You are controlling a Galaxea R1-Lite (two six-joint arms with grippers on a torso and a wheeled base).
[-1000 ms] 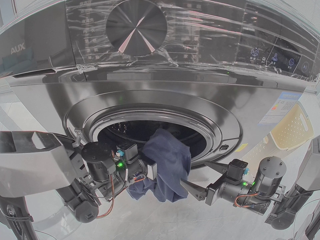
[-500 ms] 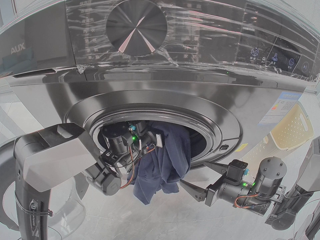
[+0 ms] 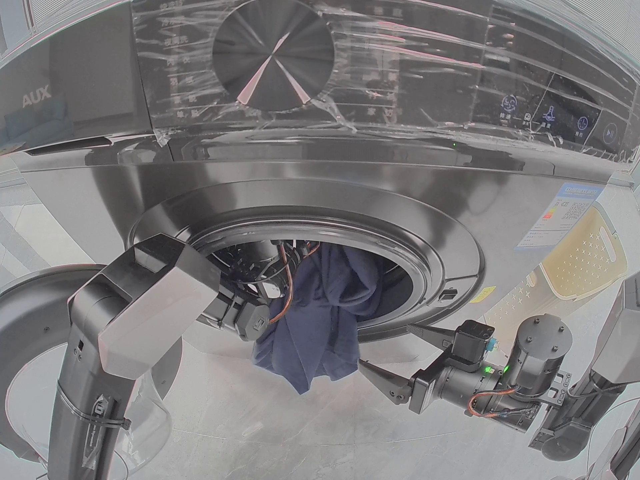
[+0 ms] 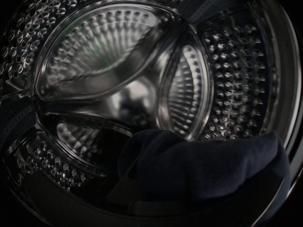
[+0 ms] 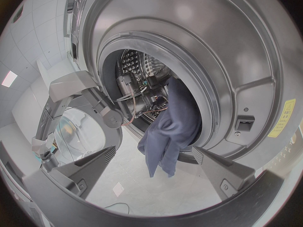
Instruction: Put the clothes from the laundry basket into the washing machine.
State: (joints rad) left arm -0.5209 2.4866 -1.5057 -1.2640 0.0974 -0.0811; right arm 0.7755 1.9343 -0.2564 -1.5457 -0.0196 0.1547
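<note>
The left gripper [image 5: 160,96] is inside the washing machine's drum [image 4: 94,48], and it grips the navy garment [image 3: 320,315]. The cloth lies across the door ring's [image 3: 427,261] lower lip, half hanging outside, so a release here would likely let it slide to the floor [image 3: 267,428]. The drum offers deep room behind, but the right gripper [image 3: 387,346], wide open and empty, sits just beside the dangling hem and could snag it.

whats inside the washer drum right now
The left arm's wrist is inside the drum, along with the top of a navy garment; the rest hangs out over the door rim. The drum's back looks bare. The cloth covers the drum floor beneath it.
</note>
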